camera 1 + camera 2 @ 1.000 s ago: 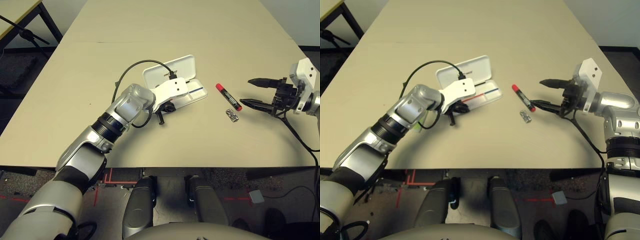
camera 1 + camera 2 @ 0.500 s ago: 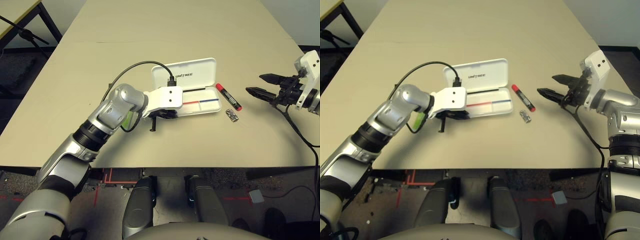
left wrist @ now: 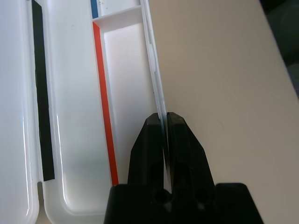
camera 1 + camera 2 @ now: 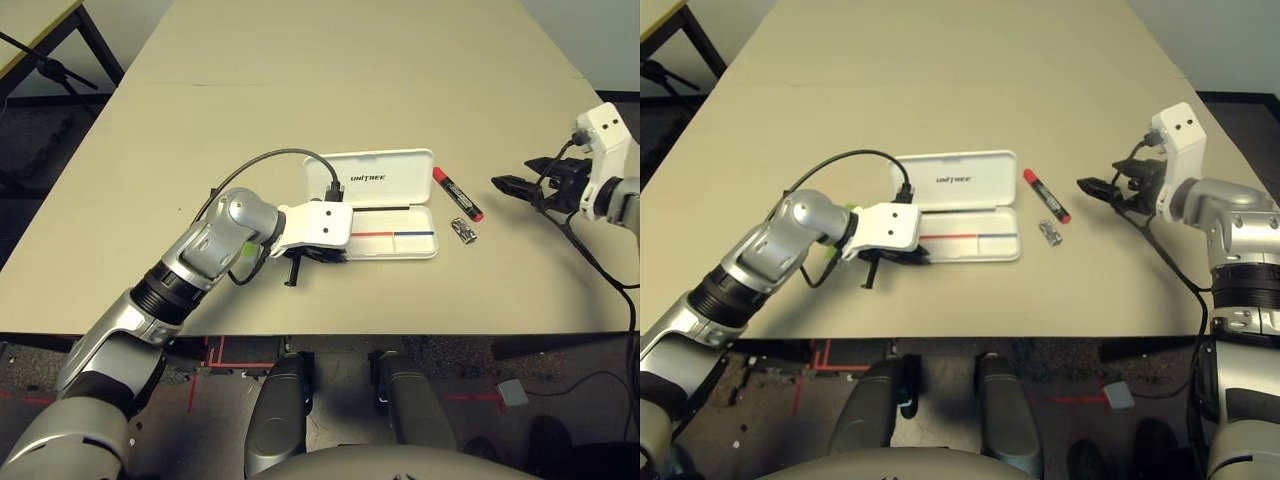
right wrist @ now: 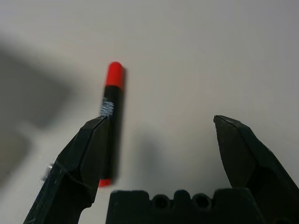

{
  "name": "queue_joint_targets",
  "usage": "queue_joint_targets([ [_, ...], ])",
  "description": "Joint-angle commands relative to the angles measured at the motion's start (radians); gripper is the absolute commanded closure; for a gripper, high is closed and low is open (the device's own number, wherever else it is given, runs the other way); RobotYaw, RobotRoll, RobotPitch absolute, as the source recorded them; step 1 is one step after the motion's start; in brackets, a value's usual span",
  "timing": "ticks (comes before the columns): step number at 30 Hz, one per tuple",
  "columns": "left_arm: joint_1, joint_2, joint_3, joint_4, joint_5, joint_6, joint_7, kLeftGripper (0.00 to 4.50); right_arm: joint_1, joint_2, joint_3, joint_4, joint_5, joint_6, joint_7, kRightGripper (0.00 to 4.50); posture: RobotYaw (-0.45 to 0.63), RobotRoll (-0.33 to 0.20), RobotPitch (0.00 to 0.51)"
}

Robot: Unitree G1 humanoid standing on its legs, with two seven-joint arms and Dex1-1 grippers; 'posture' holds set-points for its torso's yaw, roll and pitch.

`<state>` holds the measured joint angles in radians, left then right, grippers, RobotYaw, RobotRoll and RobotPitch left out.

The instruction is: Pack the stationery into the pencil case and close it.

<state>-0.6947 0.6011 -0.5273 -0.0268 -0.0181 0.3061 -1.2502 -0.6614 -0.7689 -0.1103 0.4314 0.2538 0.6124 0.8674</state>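
Note:
The white pencil case (image 4: 372, 179) lies open near the table's middle, its lid with black lettering flat at the back. Its tray (image 3: 74, 116) holds a red and a blue stripe. My left gripper (image 3: 164, 122) is shut on the tray's front wall, at the tray's left end (image 4: 310, 250). The red marker (image 4: 457, 193) lies just right of the case, and the silver clip (image 4: 463, 230) sits in front of it. My right gripper (image 4: 522, 178) stands open right of the marker, apart from it. A sliver of light green (image 4: 830, 256) shows under my left wrist, mostly hidden.
A black cable (image 4: 270, 160) loops from my left wrist over the table left of the case. Bare tabletop (image 4: 350, 70) stretches behind the case. The table's front edge (image 4: 400, 333) runs close below the case and clip.
The case has swung from slanted to square with the table edge and slid nearer, lid now flat, with my left gripper on it. My right gripper drew back to the right, away from the marker.

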Motion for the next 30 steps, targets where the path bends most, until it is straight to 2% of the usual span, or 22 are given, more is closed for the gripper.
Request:
queue_joint_targets([
  [1, 0.011, 0.004, 0.001, 0.016, 0.005, -0.030, -0.024, 4.48, -0.014, 0.011, 0.018, -0.028, 0.000, 0.040, -0.008, 0.00, 0.08, 0.000, 0.179],
  [7, 0.027, 0.004, 0.004, 0.048, 0.009, -0.072, -0.040, 4.48, -0.043, 0.045, 0.043, -0.031, -0.007, 0.110, -0.032, 0.00, 0.08, 0.000, 0.178],
  [20, 0.063, -0.023, -0.003, 0.081, 0.062, -0.100, 0.012, 4.48, -0.091, 0.092, 0.109, 0.030, -0.059, 0.085, -0.038, 0.00, 0.08, 0.000, 0.175],
  [21, 0.064, -0.025, -0.005, 0.080, 0.070, -0.096, 0.018, 3.89, -0.095, 0.094, 0.114, 0.040, -0.063, 0.080, -0.037, 0.00, 0.08, 0.000, 0.175],
  [23, 0.066, -0.024, -0.007, 0.076, 0.080, -0.088, 0.021, 3.32, -0.100, 0.097, 0.119, 0.053, -0.069, 0.074, -0.038, 0.00, 0.09, 0.000, 0.176],
  [30, 0.075, -0.003, 0.015, -0.025, 0.055, 0.028, 0.005, 0.56, -0.109, 0.099, 0.129, 0.073, -0.084, 0.069, -0.023, 0.00, 0.10, 0.000, 0.184],
])
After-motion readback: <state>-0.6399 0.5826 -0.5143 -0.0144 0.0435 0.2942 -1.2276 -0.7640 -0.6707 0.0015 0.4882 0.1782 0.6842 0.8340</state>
